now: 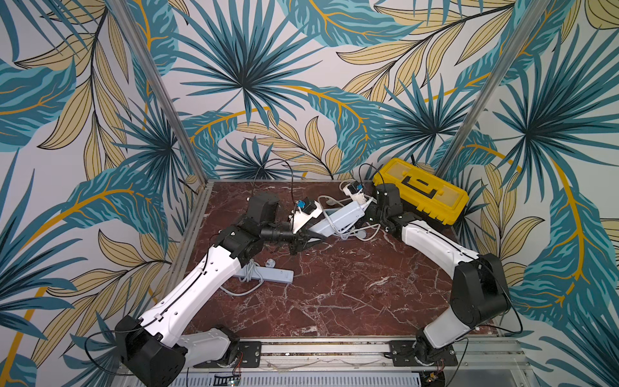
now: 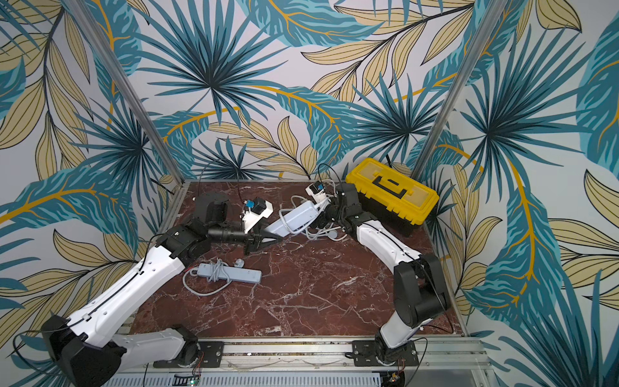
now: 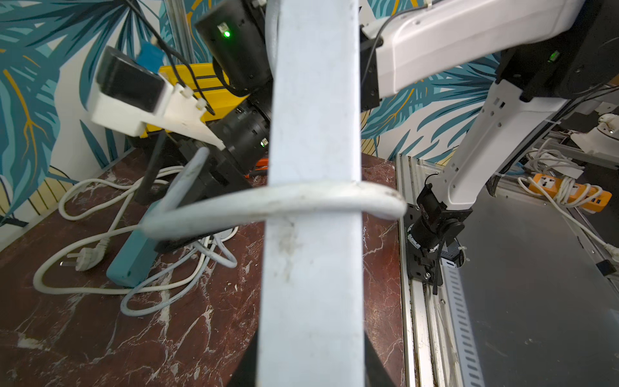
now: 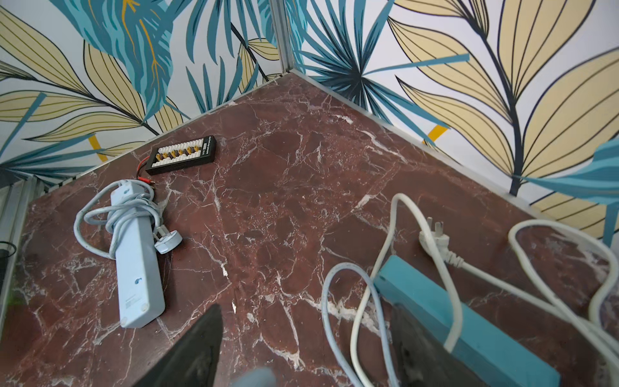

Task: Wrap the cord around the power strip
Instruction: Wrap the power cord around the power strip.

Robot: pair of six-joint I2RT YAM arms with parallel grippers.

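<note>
Up near the back of the desk (image 1: pixel 351 301), just below the middle of both top views, my left tool (image 1: pixel 310 238) is clamped on the low end of the pale power strip (image 1: pixel 338 217). The power strip leans up and to the right, and its high end is by the right tool (image 4: pixel 306 311). That tool's two black fingers (image 4: pixel 197 348) stand wide apart in its wrist view. A pale blur sits low between them, and I cannot tell what it is.

In the left wrist view the white cord (image 3: pixel 274 201) goes once around the power strip, across the middle of the frame. At the lower left of that frame a teal strip (image 3: pixel 130 261) lies on the desk, with loose white wire and a plug (image 4: pixel 433 239) around it.

At the lower left of the top views a second strip (image 2: pixel 231 273) lies flat, with its own wire bundled around it. A yellow toolbox (image 1: pixel 422 189) sits at the upper right corner of the desk.
</note>
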